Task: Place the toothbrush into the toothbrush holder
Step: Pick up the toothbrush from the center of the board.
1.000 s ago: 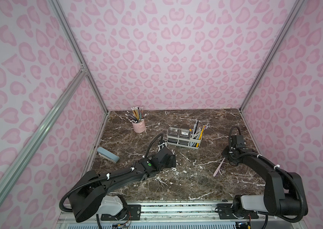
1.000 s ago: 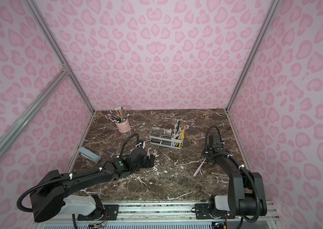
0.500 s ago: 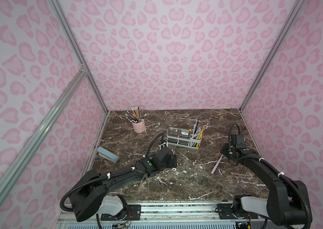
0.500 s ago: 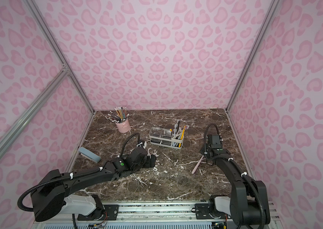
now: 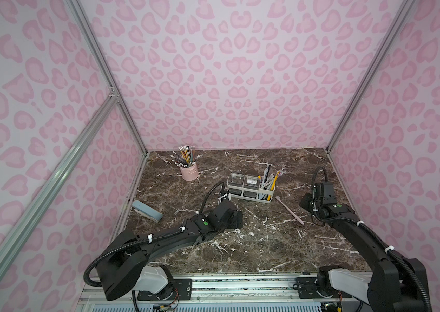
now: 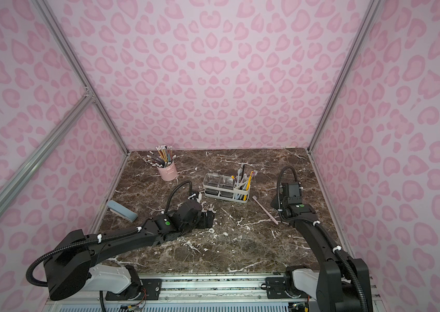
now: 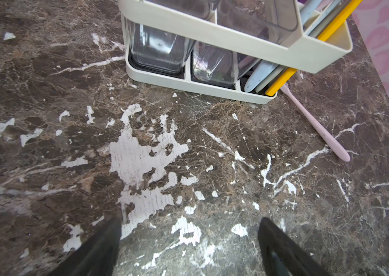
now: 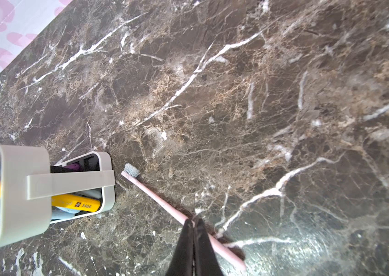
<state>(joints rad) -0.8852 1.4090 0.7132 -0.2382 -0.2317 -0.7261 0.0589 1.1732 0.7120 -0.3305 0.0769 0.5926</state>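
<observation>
Here's a robot test booth, probably in a lab: pink leopard-print panels on aluminium framing, marble-look tabletop, robot arms bolted to the near rail.

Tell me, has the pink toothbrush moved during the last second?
Yes. The toothbrush has swung round and slid toward the toothbrush holder; its bristle end now lies by the holder's corner.

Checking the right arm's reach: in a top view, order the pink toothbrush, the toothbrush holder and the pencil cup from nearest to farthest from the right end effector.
1. pink toothbrush, lying right beside the right end effector.
2. toothbrush holder, mid-table, farther back.
3. pencil cup, back left corner.
</observation>
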